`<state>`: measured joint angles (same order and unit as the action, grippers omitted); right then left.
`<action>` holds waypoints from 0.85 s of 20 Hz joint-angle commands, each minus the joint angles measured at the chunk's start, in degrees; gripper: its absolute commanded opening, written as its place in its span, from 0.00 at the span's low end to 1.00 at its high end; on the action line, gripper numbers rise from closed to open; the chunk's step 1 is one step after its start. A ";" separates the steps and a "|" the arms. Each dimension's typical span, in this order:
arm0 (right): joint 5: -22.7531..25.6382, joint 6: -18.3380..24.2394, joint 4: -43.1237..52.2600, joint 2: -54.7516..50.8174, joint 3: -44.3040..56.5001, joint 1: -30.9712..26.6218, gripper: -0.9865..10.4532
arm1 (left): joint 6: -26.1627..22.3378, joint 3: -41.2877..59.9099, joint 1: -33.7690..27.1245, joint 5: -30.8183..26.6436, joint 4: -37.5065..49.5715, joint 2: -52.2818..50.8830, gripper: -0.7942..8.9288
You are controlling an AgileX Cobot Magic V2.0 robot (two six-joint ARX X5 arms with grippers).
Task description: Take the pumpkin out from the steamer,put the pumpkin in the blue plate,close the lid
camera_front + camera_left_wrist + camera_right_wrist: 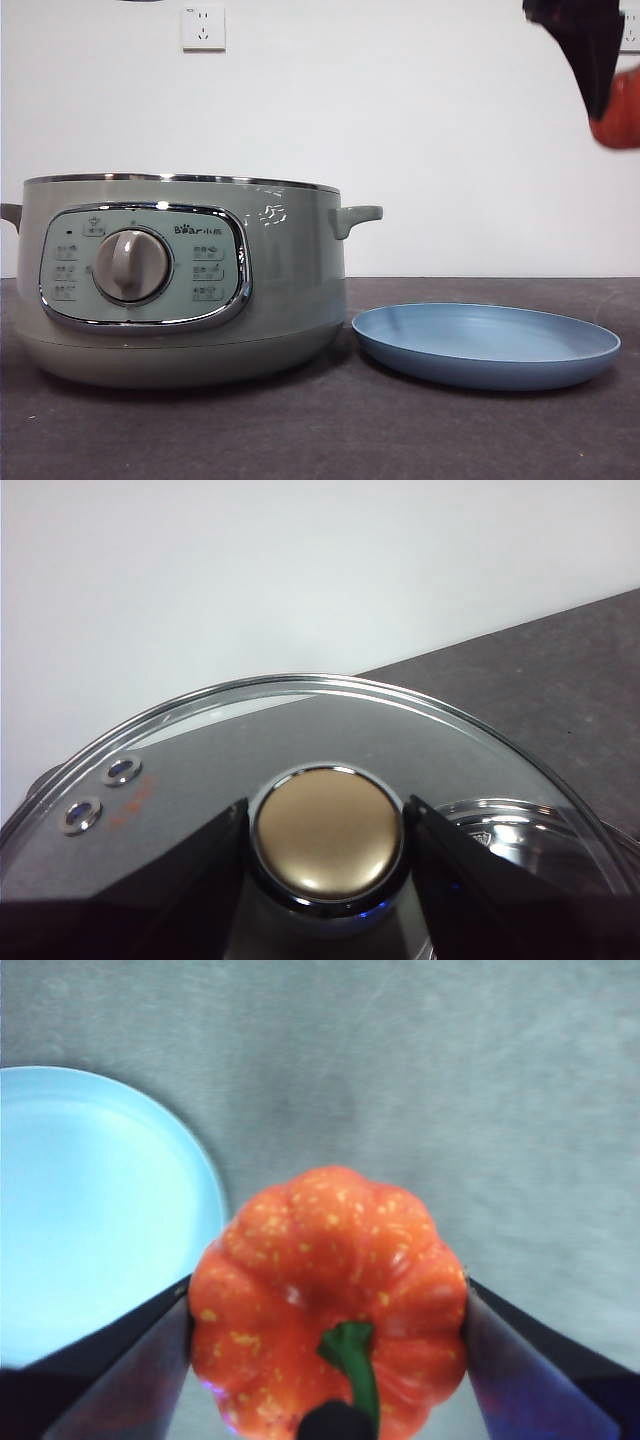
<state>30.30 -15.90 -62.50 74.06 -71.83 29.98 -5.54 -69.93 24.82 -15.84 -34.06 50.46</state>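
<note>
The steamer [180, 290] stands at the left of the table with no lid on it. The blue plate [486, 345] lies empty to its right and also shows in the right wrist view [90, 1210]. My right gripper [325, 1300] is shut on the pumpkin [325, 1260], stem towards the camera. In the front view this gripper [600, 70] holds the pumpkin [620, 115] high at the top right, above the plate's right edge. My left gripper [328, 825] is shut on the knob [328, 835] of the glass lid [300, 720], out of the front view.
The dark grey table [300, 430] runs in front of the steamer and plate. A white wall with a socket [203, 27] stands behind.
</note>
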 commanded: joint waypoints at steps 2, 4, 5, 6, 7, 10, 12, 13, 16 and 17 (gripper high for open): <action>-8.83 0.07 9.75 -0.63 9.31 0.07 0.08 | -0.68 -0.72 -0.02 -0.17 3.19 -0.66 0.07; -12.70 2.01 18.10 -0.02 13.42 0.07 0.08 | -0.68 -0.72 -0.02 -0.15 3.19 -0.66 0.07; -15.15 2.78 21.73 0.66 14.67 0.09 0.08 | -0.68 -0.72 -0.02 -0.13 3.19 -0.66 0.07; -18.08 3.28 24.59 1.57 15.34 0.09 0.08 | -0.68 -0.72 -0.02 -0.15 3.19 -0.66 0.07; -20.13 3.78 26.56 2.80 15.52 0.09 0.08 | -0.68 -0.72 -0.02 -0.15 3.19 -0.66 0.07; -21.27 5.92 30.95 7.06 15.52 0.07 0.08 | -0.68 -0.72 -0.02 -0.09 3.15 -0.66 0.07; -21.44 6.01 32.02 10.36 15.52 0.07 0.09 | -0.68 -0.72 -0.02 1.40 3.15 -0.66 0.07; -21.44 6.01 32.06 11.91 15.52 0.07 0.09 | -0.68 -0.72 -0.02 2.03 3.15 -0.66 0.07; -21.55 6.03 32.33 16.09 15.52 0.09 0.09 | -0.66 -0.72 -0.02 2.58 3.13 -0.66 0.07; -22.64 6.58 32.33 17.25 15.52 0.09 0.09 | -0.66 -0.72 -0.02 2.60 3.13 -0.66 0.07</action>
<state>7.86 -10.07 -30.39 90.87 -56.86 29.98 -5.54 -69.93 24.82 -12.95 -34.09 50.50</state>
